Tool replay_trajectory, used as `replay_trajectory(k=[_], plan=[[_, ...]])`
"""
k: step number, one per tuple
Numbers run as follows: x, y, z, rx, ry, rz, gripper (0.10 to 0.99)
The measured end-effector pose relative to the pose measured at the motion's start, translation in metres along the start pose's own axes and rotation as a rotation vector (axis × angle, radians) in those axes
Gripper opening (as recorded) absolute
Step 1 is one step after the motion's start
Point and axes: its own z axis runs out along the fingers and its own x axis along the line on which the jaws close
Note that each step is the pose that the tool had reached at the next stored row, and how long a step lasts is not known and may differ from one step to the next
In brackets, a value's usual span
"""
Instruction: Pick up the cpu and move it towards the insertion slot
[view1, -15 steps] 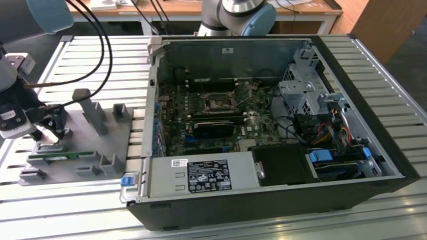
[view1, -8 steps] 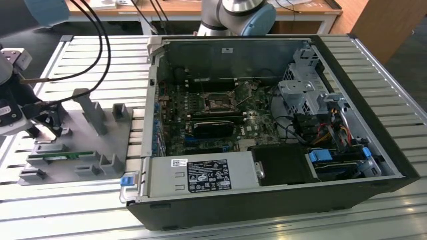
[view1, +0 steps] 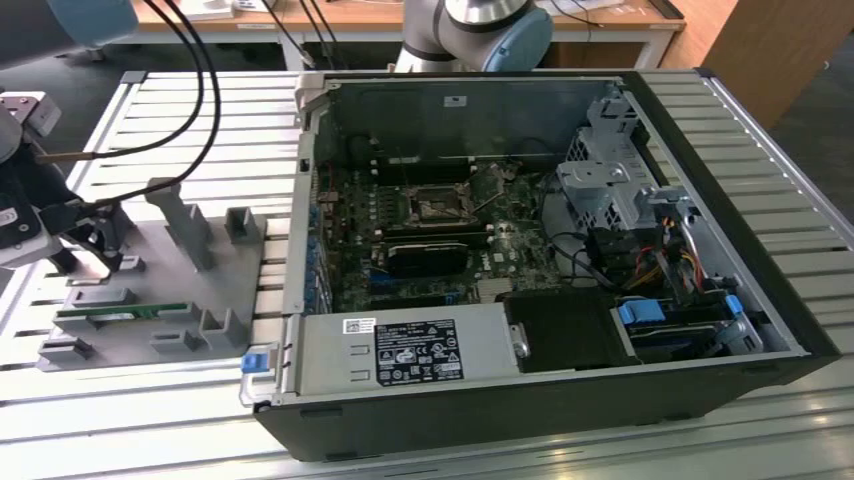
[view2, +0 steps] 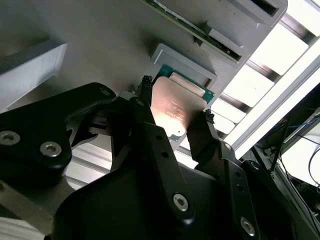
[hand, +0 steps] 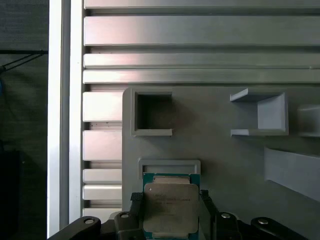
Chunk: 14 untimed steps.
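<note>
The cpu (hand: 170, 212) is held by its two side edges between the closed fingers of the gripper (hand: 170, 197), against a shallow bracket (hand: 169, 166) near one edge of the grey fixture plate (hand: 220, 150). Well apart, the insertion slot (view1: 434, 205) is seen inside the open computer case (view1: 534, 410).

Black two-fingered tool (view2: 176, 101), fingertips (view2: 199, 137) tight on opposite edges of the cpu (view2: 172, 114)

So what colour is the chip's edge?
Green rim on the cpu; best in the first wrist view.
</note>
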Motion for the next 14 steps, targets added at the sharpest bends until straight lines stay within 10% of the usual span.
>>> replay_trajectory(k=[14], plan=[[0.0001,0.0006,-0.0138,0.000,0.0000,0.000,0.529]])
